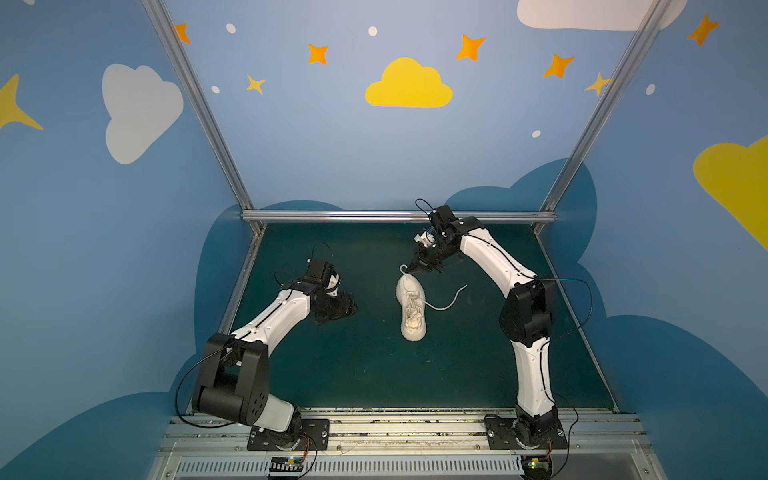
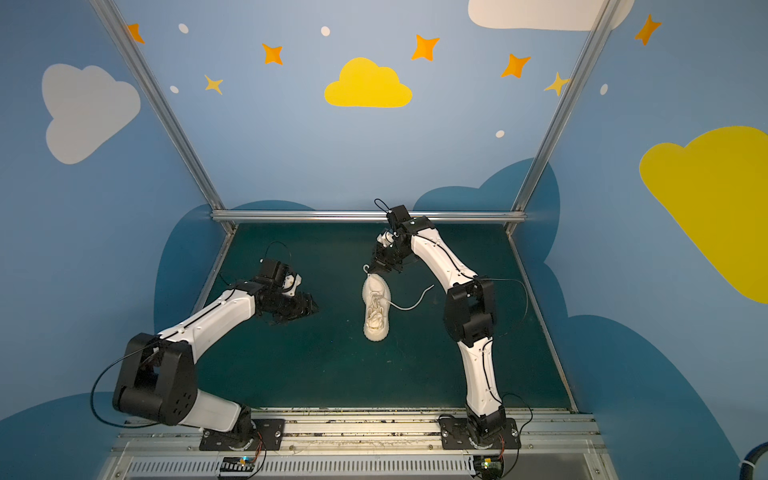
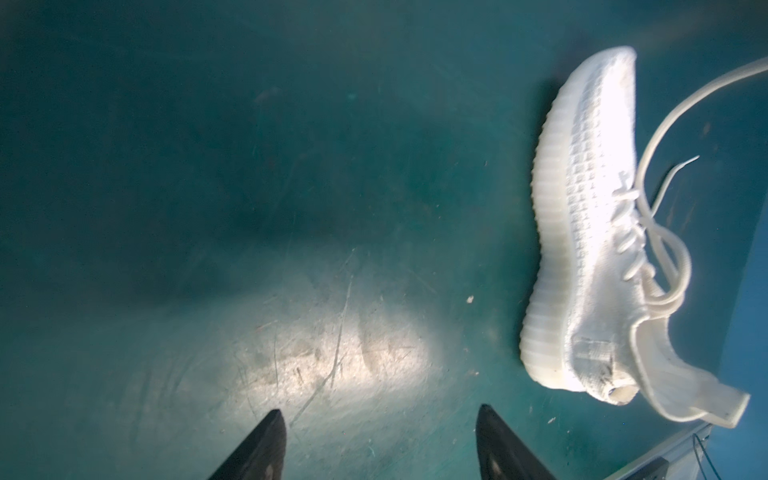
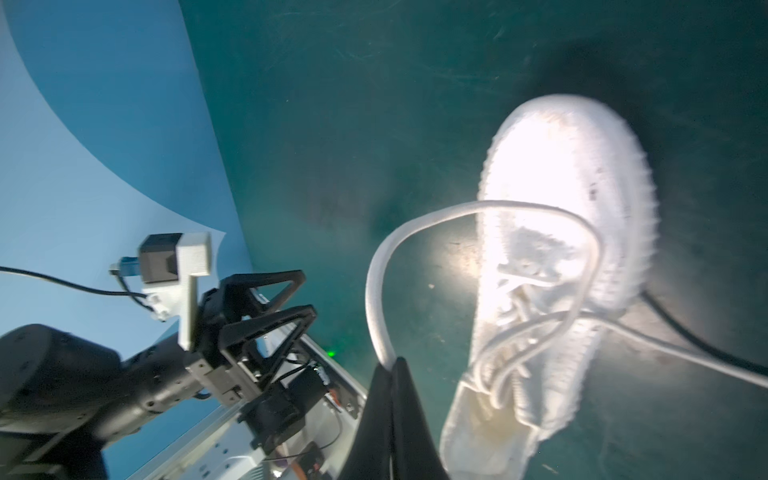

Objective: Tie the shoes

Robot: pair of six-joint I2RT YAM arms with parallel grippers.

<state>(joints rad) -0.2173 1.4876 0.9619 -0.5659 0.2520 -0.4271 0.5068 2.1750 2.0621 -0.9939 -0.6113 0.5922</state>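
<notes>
On the big green worktop (image 1: 374, 374) the white shoe (image 1: 412, 309) lies with its laced side facing up. Off to the shoe's left, well apart from it, the left hand (image 1: 351, 309) is open with nothing between its fingers. At the shoe's far end the right hand (image 1: 411, 272) is clenched tight on a lace (image 4: 374, 274), which bends up in a loop from the shoe. By the shoe's right side the other lace (image 1: 451, 301) lies curled on the worktop.
</notes>
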